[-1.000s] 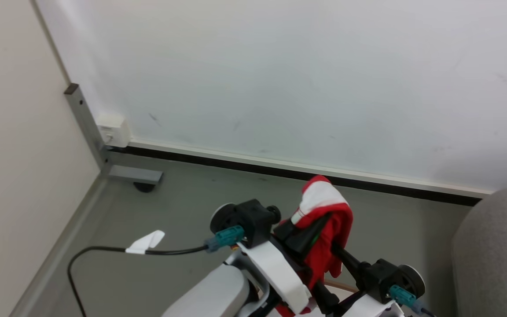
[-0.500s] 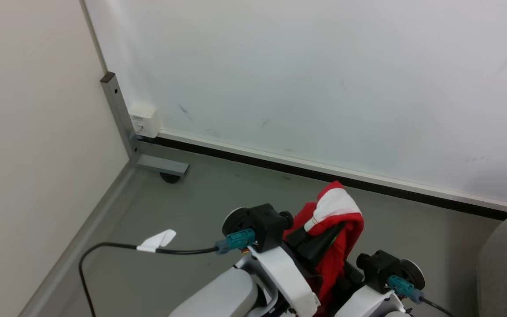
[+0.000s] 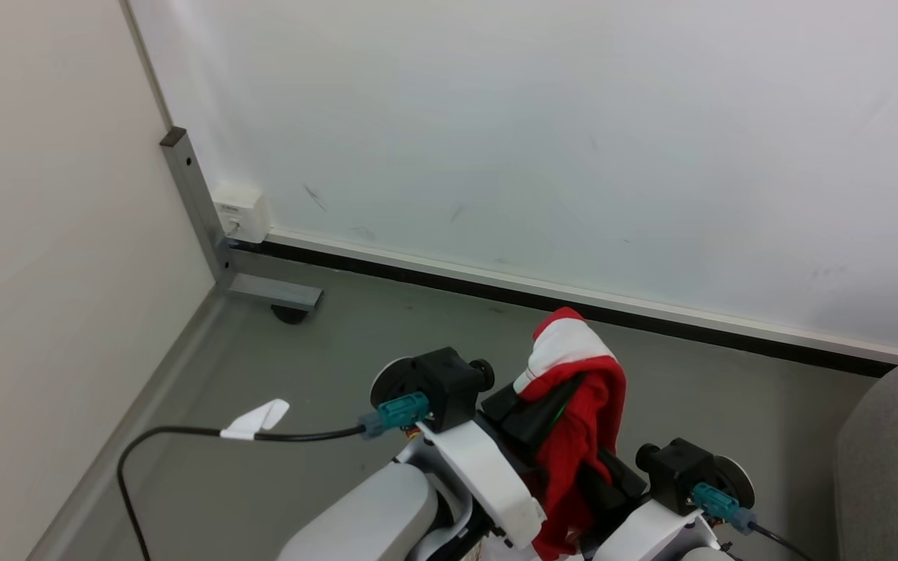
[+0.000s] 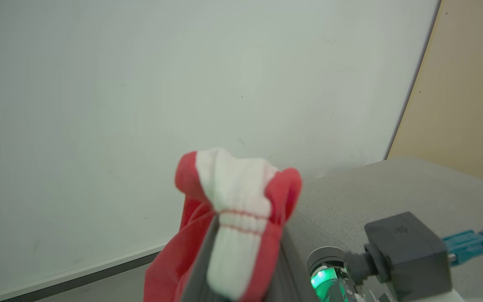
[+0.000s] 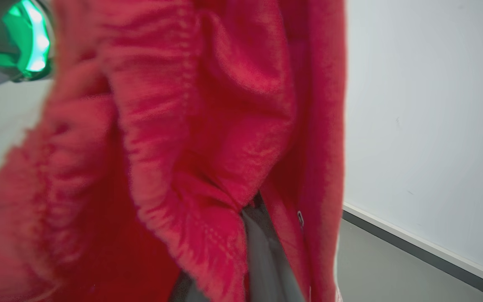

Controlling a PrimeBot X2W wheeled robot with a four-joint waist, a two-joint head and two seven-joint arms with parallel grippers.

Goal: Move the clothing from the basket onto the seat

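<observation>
The left gripper (image 4: pixel 247 228) is clamped on the clothing (image 3: pixel 574 366). The white band is bunched between its two fingers and the red fabric hangs down past the wrist. The clothing is held in the air above the floor (image 3: pixel 277 366), apart from the seat (image 3: pixel 897 467) at the right edge. Red folds partly cover the right gripper (image 5: pixel 262 256), which is closed, most likely on the cloth. Compared with half a second ago, the head view has shifted slightly, while the right gripper has closed and the drape is much the same. Compared with one second ago, the right gripper sits closer under the cloth.

Bare room: white wall (image 3: pixel 496 117), grey floor (image 3: pixel 340 335)
</observation>
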